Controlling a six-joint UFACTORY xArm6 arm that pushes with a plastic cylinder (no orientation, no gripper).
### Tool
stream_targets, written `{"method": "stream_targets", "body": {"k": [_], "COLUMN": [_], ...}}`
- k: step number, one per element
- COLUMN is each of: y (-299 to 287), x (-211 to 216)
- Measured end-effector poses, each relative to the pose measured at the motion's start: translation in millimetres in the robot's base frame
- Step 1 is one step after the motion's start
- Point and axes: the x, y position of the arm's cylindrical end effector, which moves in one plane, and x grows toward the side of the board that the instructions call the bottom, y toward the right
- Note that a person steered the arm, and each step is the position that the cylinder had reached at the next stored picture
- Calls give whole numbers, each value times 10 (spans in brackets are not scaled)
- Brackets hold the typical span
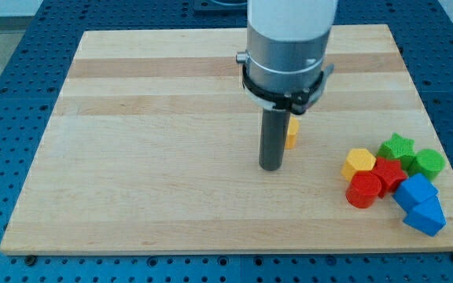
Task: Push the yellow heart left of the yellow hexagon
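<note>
blue blocks [421, 203] lie nearest; my tip [270, 167] is near a yellow block [292, 132].

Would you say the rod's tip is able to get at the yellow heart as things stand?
Probably yes: my tip sits just to the view's left of the yellow block, presumably the heart, half hidden behind the rod, nothing between them.

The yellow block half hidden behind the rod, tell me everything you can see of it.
Only a narrow sliver of the small yellow-orange block shows, peeking out on the view's right of the dark rod, so its shape cannot be made out. It looks like matte plastic and sits flat on the pale wooden board, apart from the cluster at the view's right. My tip stands just left and below it; contact cannot be judged.
</note>
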Motion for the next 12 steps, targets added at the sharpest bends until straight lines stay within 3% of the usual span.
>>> {"method": "stream_targets", "body": {"k": [5, 9, 12], "y": [-29, 343, 137], "x": [-898, -810, -779]}}
